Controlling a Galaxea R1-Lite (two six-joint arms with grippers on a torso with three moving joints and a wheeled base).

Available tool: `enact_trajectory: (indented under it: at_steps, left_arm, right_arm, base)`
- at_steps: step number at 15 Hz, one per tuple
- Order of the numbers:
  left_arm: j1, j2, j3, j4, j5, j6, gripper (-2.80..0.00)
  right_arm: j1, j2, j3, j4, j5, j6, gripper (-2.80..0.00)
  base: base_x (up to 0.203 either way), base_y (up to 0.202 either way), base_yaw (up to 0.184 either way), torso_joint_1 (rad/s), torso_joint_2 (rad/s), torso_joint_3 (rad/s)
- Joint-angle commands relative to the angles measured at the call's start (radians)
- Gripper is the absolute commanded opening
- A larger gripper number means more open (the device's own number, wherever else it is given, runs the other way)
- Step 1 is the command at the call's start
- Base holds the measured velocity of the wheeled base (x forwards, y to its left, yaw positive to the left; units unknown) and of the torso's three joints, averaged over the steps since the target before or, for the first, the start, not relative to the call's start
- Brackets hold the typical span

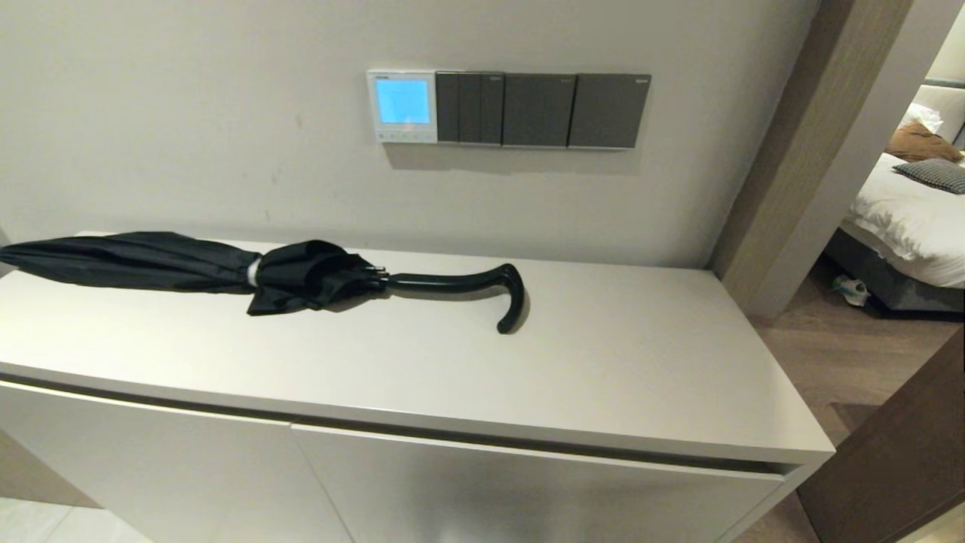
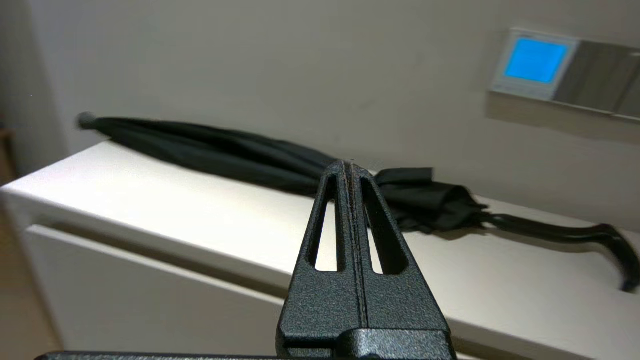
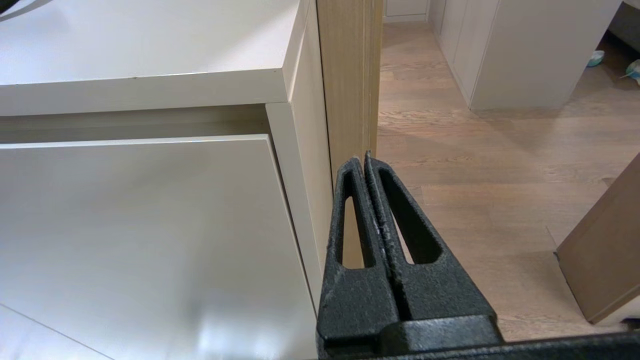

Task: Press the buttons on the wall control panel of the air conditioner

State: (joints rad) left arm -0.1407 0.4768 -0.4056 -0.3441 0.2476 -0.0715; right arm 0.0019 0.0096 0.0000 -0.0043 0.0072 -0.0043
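Note:
The white air conditioner control panel (image 1: 402, 106) with a glowing light-blue screen hangs on the wall above the cabinet. It also shows in the left wrist view (image 2: 534, 63). Its row of tiny pale buttons (image 1: 402, 136) runs along its bottom strip. Neither arm shows in the head view. My left gripper (image 2: 348, 165) is shut and empty, low in front of the cabinet, well short of the panel. My right gripper (image 3: 362, 159) is shut and empty, low by the cabinet's right front corner.
Dark grey switch plates (image 1: 543, 110) sit right of the panel. A folded black umbrella (image 1: 226, 271) with a curved handle (image 1: 497, 290) lies on the white cabinet top (image 1: 603, 362) below the panel. A wooden door frame (image 1: 784, 173) and an open doorway are on the right.

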Motion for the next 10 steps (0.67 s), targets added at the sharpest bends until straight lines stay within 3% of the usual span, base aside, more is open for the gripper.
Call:
enact_trajectory:
  at_steps: [1,6,9,10]
  left_arm:
    - [0.018,-0.101,0.074,-0.001,0.039,0.005,-2.8]
    - [0.024,-0.105,0.08,-0.002,0.051,0.005,-2.8]
    - [0.067,-0.126,0.222,-0.01,0.142,0.003,-2.8]
    - [0.111,-0.134,0.234,-0.01,0.141,0.002,-2.8]
  right_arm:
    - [0.001,0.0,0.0,0.0,0.0,0.0,-2.8]
    - [0.001,0.0,0.0,0.0,0.0,0.0,-2.8]
    - [0.001,0.0,0.0,0.001,0.0,0.001,-2.8]
    - [0.001,0.0,0.0,0.001,0.0,0.001,-2.8]
  base:
    - [0.0,0.0,0.0,0.0,0.0,0.0]
    - [0.0,0.0,0.0,0.0,0.0,0.0]
    - [0.0,0.0,0.0,0.0,0.0,0.0]
    - [0.0,0.0,0.0,0.0,0.0,0.0]
